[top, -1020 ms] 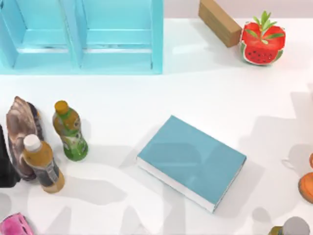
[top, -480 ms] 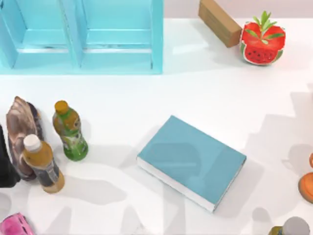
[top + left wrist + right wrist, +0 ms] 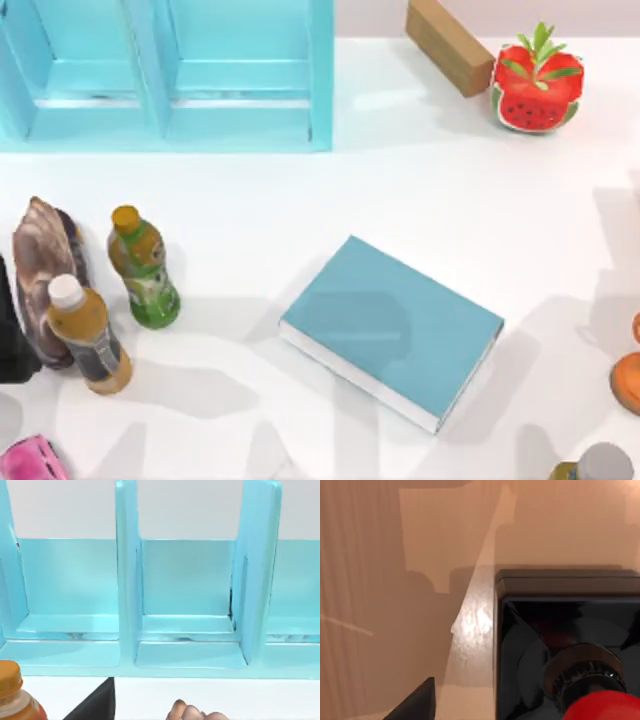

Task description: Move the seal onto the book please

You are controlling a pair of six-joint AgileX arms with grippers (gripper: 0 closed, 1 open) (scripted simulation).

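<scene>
Seal [image 3: 565, 645] sits directly below the right wrist camera; book [image 3: 390, 330] lies flat mid-worktop, free to receive it. Neither gripper's state can be told.

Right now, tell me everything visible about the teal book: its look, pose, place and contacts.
The book is a thick rectangular volume with a plain teal-blue cover, smooth and matte-looking, and white page edges along its near long side. It is closed and lies flat on the white table near the middle, turned diagonally to the table's edges. Nothing rests on its cover; soft shadows cross it. The bottles stand well apart at the left.
</scene>
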